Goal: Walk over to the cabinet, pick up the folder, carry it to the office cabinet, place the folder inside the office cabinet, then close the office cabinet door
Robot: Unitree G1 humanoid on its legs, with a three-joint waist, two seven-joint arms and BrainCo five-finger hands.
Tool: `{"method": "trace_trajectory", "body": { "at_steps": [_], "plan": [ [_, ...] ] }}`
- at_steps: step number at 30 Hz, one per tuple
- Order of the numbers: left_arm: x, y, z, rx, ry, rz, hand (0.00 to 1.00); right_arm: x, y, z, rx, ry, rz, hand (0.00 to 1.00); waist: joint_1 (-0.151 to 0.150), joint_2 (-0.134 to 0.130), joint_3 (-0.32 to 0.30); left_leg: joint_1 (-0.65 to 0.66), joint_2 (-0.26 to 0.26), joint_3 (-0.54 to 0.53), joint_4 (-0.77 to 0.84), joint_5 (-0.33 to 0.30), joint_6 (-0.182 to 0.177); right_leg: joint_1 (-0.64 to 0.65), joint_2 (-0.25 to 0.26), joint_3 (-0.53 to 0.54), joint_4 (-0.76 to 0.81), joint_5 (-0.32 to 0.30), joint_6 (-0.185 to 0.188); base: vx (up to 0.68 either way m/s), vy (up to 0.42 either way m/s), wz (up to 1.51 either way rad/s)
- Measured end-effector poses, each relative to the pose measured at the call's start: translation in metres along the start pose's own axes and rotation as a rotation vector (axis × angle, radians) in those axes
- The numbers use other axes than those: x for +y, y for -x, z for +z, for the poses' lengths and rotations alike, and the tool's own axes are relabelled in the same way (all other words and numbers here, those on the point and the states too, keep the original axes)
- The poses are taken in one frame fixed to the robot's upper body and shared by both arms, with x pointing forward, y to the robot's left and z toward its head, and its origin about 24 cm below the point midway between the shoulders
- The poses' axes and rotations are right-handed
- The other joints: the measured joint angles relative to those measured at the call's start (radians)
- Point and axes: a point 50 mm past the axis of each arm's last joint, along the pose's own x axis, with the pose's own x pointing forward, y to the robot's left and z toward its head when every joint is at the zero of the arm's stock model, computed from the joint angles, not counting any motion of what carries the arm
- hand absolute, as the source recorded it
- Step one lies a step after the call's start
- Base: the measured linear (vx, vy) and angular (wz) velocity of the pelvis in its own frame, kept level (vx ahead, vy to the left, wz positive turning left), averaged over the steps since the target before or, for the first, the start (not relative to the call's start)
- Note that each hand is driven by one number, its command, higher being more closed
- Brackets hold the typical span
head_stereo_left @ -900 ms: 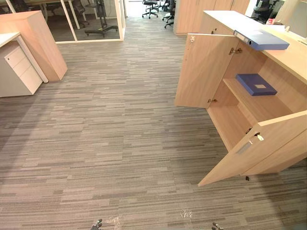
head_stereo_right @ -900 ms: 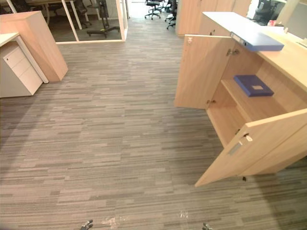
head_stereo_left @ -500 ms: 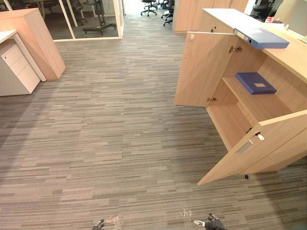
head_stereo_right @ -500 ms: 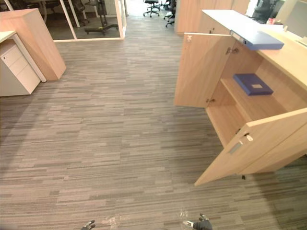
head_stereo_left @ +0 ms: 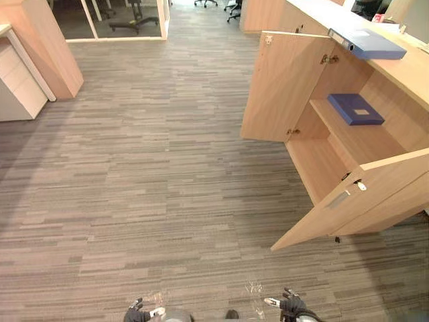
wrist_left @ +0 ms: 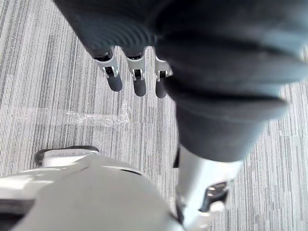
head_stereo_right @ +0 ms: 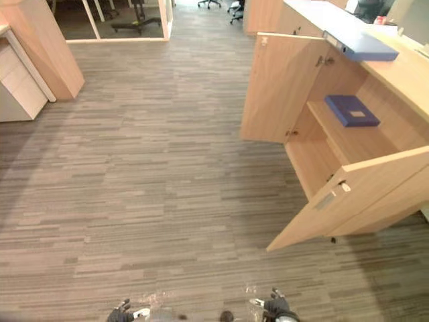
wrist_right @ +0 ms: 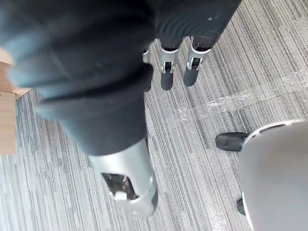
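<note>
The office cabinet [head_stereo_left: 322,168] stands at the right with its far door [head_stereo_left: 281,87] and near door [head_stereo_left: 365,201] swung open. A dark blue folder [head_stereo_left: 355,109] lies flat on the inner shelf [head_stereo_left: 377,139], and a light blue folder [head_stereo_left: 369,44] lies flat on the cabinet top, near its front edge. The left hand [wrist_left: 136,77] and the right hand [wrist_right: 167,72] hang low over the striped carpet [head_stereo_left: 167,168], well apart from the cabinet, fingers straight and relaxed, holding nothing.

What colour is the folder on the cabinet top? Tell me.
Light blue; the folder shows best in the left eye view.
</note>
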Motion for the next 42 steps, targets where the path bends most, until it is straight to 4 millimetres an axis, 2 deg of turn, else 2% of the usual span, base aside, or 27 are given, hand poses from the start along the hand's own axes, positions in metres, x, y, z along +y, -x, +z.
{"method": "trace_trajectory", "body": {
  "at_steps": [2,4,7,9,10,11,12,13,15,16,17,19,21,22,23,25,27,28,29,30,31,33,34,36,38,39,42],
  "plan": [
    [-0.002,0.0,0.001,-0.003,0.042,0.013,0.0,0.002,-0.001,0.005,-0.019,0.001,0.008,0.0,0.009,0.006,0.019,-0.086,0.047,0.024,0.198,0.007,0.015,0.03,0.007,0.004,0.017,-0.013,-0.027,0.08,-0.024,-0.12],
    [-0.002,0.001,-0.001,0.003,0.059,0.025,0.0,0.002,-0.001,0.005,-0.016,0.006,0.009,0.0,0.01,0.006,0.023,-0.143,0.07,0.032,0.244,-0.03,0.033,0.044,-0.009,0.011,0.028,-0.026,-0.03,0.13,0.042,-0.04],
    [-0.002,0.0,0.0,0.001,0.058,0.034,0.0,0.002,-0.002,0.007,-0.011,0.008,0.008,0.0,0.016,0.003,0.028,-0.176,0.044,0.024,-0.073,0.001,0.015,0.039,-0.077,0.023,0.032,-0.047,0.0,0.19,0.172,-0.11],
    [-0.003,0.001,-0.002,0.007,0.06,0.045,0.0,0.001,-0.002,0.007,-0.011,0.01,0.003,0.0,0.022,0.008,0.028,-0.157,0.023,-0.002,-0.435,0.121,-0.013,0.034,-0.128,0.043,0.032,-0.075,0.043,0.25,0.292,-0.21],
    [-0.004,0.001,-0.003,0.011,0.059,0.046,0.0,-0.001,-0.002,0.007,-0.009,0.011,0.0,0.0,0.026,0.013,0.027,-0.152,0.027,-0.014,-0.485,0.131,-0.024,0.035,-0.134,0.05,0.033,-0.085,0.057,0.28,0.357,-0.33],
    [-0.003,0.002,-0.006,0.019,0.059,0.05,0.0,-0.002,-0.002,0.005,-0.002,0.006,-0.005,0.0,0.028,0.019,0.027,-0.149,0.028,-0.018,-0.487,0.203,-0.027,0.053,-0.156,0.062,0.038,-0.111,0.084,0.33,0.406,-0.34],
    [0.001,0.003,-0.008,0.025,0.06,0.064,0.0,0.0,-0.002,0.003,0.006,-0.003,-0.002,0.0,0.032,0.003,0.023,-0.146,-0.006,-0.019,-0.463,0.25,-0.007,0.063,-0.196,0.068,0.046,-0.136,0.097,0.47,0.482,-0.48],
    [0.011,0.004,-0.012,0.036,0.08,0.097,0.0,0.008,0.0,-0.004,0.036,-0.017,0.013,0.0,0.032,-0.04,-0.001,-0.141,-0.067,0.004,-0.434,0.258,0.005,0.069,-0.266,0.07,0.074,-0.155,0.086,0.45,0.375,-0.41],
    [0.012,0.004,-0.011,0.036,0.082,0.101,0.0,0.009,-0.001,-0.003,0.041,-0.03,0.019,0.0,0.029,-0.047,-0.005,-0.115,-0.1,0.031,-0.423,0.252,0.034,0.055,-0.31,0.071,0.146,-0.145,0.092,0.47,0.33,-0.42],
    [0.011,0.004,-0.012,0.04,0.085,0.101,0.0,0.008,-0.002,-0.002,0.04,-0.044,0.021,0.0,0.038,-0.046,-0.007,-0.038,-0.13,0.068,-0.441,0.239,0.079,0.012,-0.354,0.085,0.299,-0.143,0.094,0.46,0.353,-0.57],
    [0.011,0.004,-0.013,0.043,0.085,0.101,0.0,0.008,-0.002,-0.002,0.039,-0.048,0.021,0.0,0.042,-0.045,-0.008,-0.002,-0.143,0.082,-0.449,0.227,0.094,-0.007,-0.371,0.098,0.373,-0.138,0.092,0.36,0.3,-0.64],
    [0.012,0.004,-0.013,0.042,0.084,0.1,0.0,0.008,-0.002,0.002,0.024,-0.048,0.026,0.0,0.025,-0.044,-0.015,0.099,-0.18,0.1,-0.474,0.188,0.137,-0.109,-0.433,0.09,0.706,-0.078,0.059,0.46,0.359,-0.2],
    [0.009,0.002,-0.008,0.026,0.079,0.089,0.0,0.004,-0.003,0.01,-0.011,-0.043,0.021,0.0,0.002,-0.039,-0.014,0.184,-0.2,0.094,-0.51,0.17,0.158,-0.216,-0.502,-0.048,1.035,-0.064,0.011,0.53,0.302,0.1],
    [0.008,0.002,-0.006,0.022,0.074,0.084,0.0,0.005,-0.004,0.014,-0.023,-0.042,0.023,0.0,-0.003,-0.035,-0.017,0.227,-0.198,0.088,-0.546,0.169,0.158,-0.253,-0.514,-0.147,1.104,-0.085,-0.002,0.37,0.139,0.08],
    [0.007,0.002,-0.006,0.019,0.069,0.081,0.0,0.006,-0.004,0.016,-0.028,-0.043,0.025,0.0,-0.004,-0.035,-0.015,0.246,-0.195,0.086,-0.562,0.169,0.158,-0.265,-0.512,-0.189,1.109,-0.108,-0.004,0.33,0.058,-0.04],
    [0.002,0.001,-0.003,0.012,0.053,0.061,0.0,0.007,-0.006,0.025,-0.052,-0.042,0.026,0.0,-0.005,-0.013,0.001,0.301,-0.162,0.098,-0.582,0.16,0.144,-0.286,-0.459,-0.311,0.959,-0.204,0.042,0.29,-0.038,-0.19],
    [-0.006,0.0,0.001,0.002,0.031,0.034,0.0,0.006,-0.007,0.033,-0.074,-0.041,0.022,0.0,-0.01,0.014,0.018,0.327,-0.119,0.104,-0.582,0.147,0.124,-0.294,-0.392,-0.355,0.747,-0.208,0.057,0.22,-0.131,-0.18],
    [-0.006,-0.001,0.004,-0.007,0.022,0.029,0.0,0.007,-0.007,0.034,-0.076,-0.042,0.022,0.0,-0.012,0.015,0.018,0.332,-0.104,0.109,-0.583,0.14,0.113,-0.302,-0.363,-0.356,0.64,-0.203,0.058,0.23,-0.221,-0.08],
    [-0.006,-0.002,0.007,-0.02,0.001,0.024,0.0,0.008,-0.007,0.033,-0.073,-0.046,0.023,0.0,-0.014,0.005,0.02,0.346,-0.091,0.115,-0.588,0.122,0.088,-0.309,-0.34,-0.352,0.493,-0.157,0.06,0.18,-0.218,-0.06],
    [-0.004,-0.002,0.008,-0.023,-0.003,0.027,0.0,0.009,-0.007,0.031,-0.065,-0.051,0.025,0.0,-0.011,-0.006,0.021,0.356,-0.093,0.121,-0.589,0.116,0.078,-0.312,-0.337,-0.344,0.427,-0.122,0.054,0.15,-0.202,-0.09],
    [-0.003,-0.002,0.007,-0.019,-0.01,0.029,0.0,0.008,-0.007,0.028,-0.055,-0.052,0.021,0.0,-0.015,-0.015,0.02,0.37,-0.089,0.122,-0.589,0.102,0.056,-0.302,-0.33,-0.337,0.397,-0.025,0.037,0.2,-0.277,-0.26],
    [-0.013,-0.001,-0.002,0.017,-0.015,-0.003,0.0,-0.006,-0.006,0.023,-0.035,-0.083,-0.019,0.0,-0.02,0.031,0.01,0.401,-0.02,0.14,-0.6,0.072,0.021,-0.294,-0.253,-0.34,0.412,-0.081,-0.002,0.25,-0.311,-0.35],
    [-0.014,-0.001,-0.003,0.02,-0.015,-0.006,0.0,-0.008,-0.006,0.022,-0.031,-0.089,-0.025,0.0,-0.022,0.036,0.011,0.407,-0.012,0.142,-0.602,0.07,0.018,-0.293,-0.244,-0.339,0.417,-0.093,-0.006,0.25,-0.307,-0.25],
    [-0.015,0.0,-0.003,0.023,-0.006,-0.016,0.0,-0.015,-0.004,0.012,-0.005,-0.183,-0.058,0.0,-0.031,0.049,0.012,0.427,0.056,0.146,-0.55,0.057,-0.01,-0.256,-0.173,-0.345,0.42,-0.151,-0.02,0.25,-0.349,-0.14],
    [-0.008,-0.001,-0.003,0.023,0.054,0.015,0.0,-0.017,-0.001,-0.003,0.036,-0.278,-0.082,0.0,-0.029,0.028,0.006,0.336,0.129,0.124,-0.281,0.034,-0.017,-0.182,-0.114,-0.352,0.326,-0.16,-0.026,0.33,-0.444,-0.11],
    [-0.003,0.0,-0.003,0.021,0.093,0.036,0.0,-0.019,0.0,-0.009,0.047,-0.313,-0.093,0.0,-0.029,0.032,-0.001,0.237,0.189,0.116,-0.036,0.037,-0.005,-0.136,-0.073,-0.349,0.27,-0.156,-0.026,0.32,-0.352,-0.16],
    [-0.001,0.005,-0.013,0.036,0.138,0.068,0.0,-0.021,0.002,-0.013,0.058,-0.326,-0.103,0.0,-0.023,0.045,-0.008,0.102,0.284,0.121,0.37,0.026,0.034,-0.047,0.004,-0.296,0.203,-0.16,-0.041,0.34,-0.16,-0.53]
  ]
}}
